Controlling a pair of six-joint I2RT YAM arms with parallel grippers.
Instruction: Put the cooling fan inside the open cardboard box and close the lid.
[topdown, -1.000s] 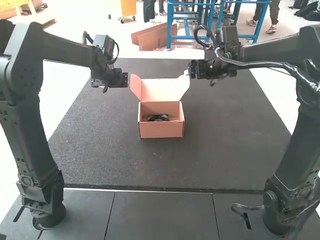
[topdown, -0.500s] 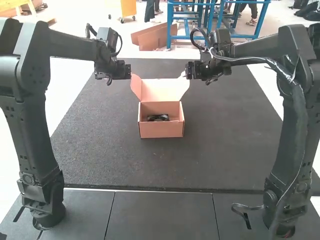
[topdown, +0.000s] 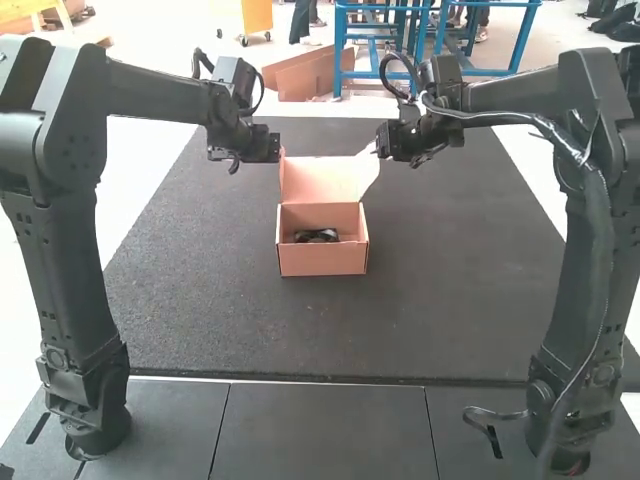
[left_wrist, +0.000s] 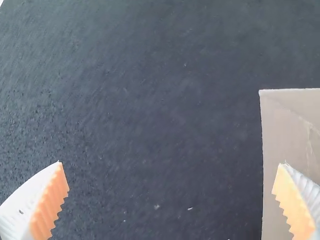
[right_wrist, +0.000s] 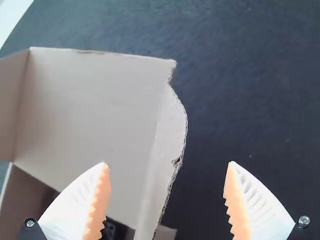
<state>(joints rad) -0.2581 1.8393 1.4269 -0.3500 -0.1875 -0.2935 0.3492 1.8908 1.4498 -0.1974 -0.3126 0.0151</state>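
Cooling fan (topdown: 318, 236) lies inside the cardboard box (topdown: 322, 255) at the frame's centre. Its lid (topdown: 325, 180) stands upright and looks light and bendy, best pushed near the top edge. Left tool (left_wrist: 170, 166) gapes wide and right tool (right_wrist: 166, 165) is half open, closing, both empty, at its upper corners.

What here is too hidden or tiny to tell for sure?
- High view: the black cooling fan is small and partly hidden by the front wall of the open tan cardboard box.
- Left wrist view: the picture's edge cuts off the box's flap.
- Right wrist view: the picture's edge and a finger hide most of the box's inside.
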